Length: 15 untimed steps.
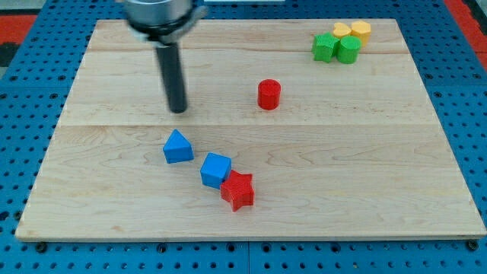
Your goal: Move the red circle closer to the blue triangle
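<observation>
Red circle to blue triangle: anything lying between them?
Nothing: camera view shows bare wood between the red circle and blue triangle. My tip stands off that line.

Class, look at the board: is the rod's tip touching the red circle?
No: my tip stands well to the view's left of the red circle, with bare wood between them.

Pale grained wooden board (380,152), matt blue perforated surround (23,76), matt dark rod.
</observation>
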### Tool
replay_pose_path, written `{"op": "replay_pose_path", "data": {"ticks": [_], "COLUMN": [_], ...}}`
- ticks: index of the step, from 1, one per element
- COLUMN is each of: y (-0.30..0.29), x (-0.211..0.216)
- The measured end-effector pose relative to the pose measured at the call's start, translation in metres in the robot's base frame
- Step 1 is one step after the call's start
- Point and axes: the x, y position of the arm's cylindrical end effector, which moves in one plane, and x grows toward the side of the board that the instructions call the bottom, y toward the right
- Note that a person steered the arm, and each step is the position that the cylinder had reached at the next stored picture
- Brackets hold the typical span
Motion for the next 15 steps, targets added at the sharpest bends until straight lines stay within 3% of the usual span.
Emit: {"op": "replay_pose_path", "data": {"ticks": [1,2,3,4,5,6,7,8,9,10,11,12,14,15], "y": [-0.008,0.031,0.041,0.083,0.191,0.22,0.147,0.115,0.127,0.043,0.014,-0.026,0.018,0.021], "x": [0.064,0.072,0.019,0.011,0.013,-0.032,-0.032,-0.046,-0.068,-0.062,-0.057,-0.081,0.003,0.017]}}
